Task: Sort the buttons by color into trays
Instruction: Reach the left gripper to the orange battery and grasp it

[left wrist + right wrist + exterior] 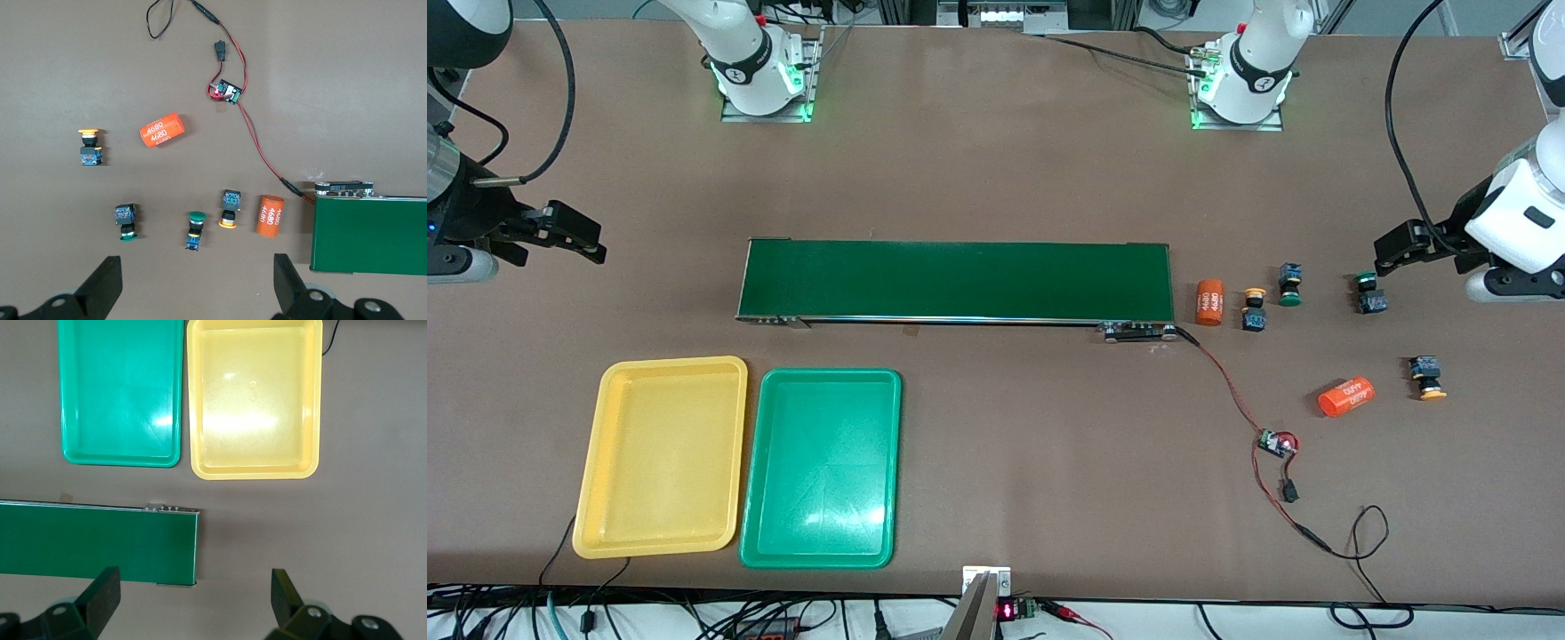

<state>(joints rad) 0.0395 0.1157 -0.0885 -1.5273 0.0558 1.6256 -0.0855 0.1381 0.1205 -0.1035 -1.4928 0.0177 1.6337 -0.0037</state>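
Four buttons lie on the table past the conveyor's end, toward the left arm's end. One yellow-capped button (1255, 308) (229, 209) and one green-capped button (1288, 284) (194, 230) lie side by side. A second green-capped button (1368, 293) (126, 221) lies just under my left gripper (1392, 249) (198, 293), which hangs open and empty. A second yellow-capped button (1429, 377) (89, 147) lies nearer the front camera. The yellow tray (663, 456) (253, 397) and the green tray (821, 468) (121, 390) sit empty side by side. My right gripper (583, 236) (193, 607) hangs open and empty over bare table off the conveyor's end nearest the trays.
A long dark-green conveyor belt (956, 282) (370, 233) (97, 543) crosses the table's middle. Two orange cylinders with white print (1209, 302) (1346, 397) lie among the buttons. A red-black wire with a small circuit board (1276, 442) runs from the conveyor toward the front edge.
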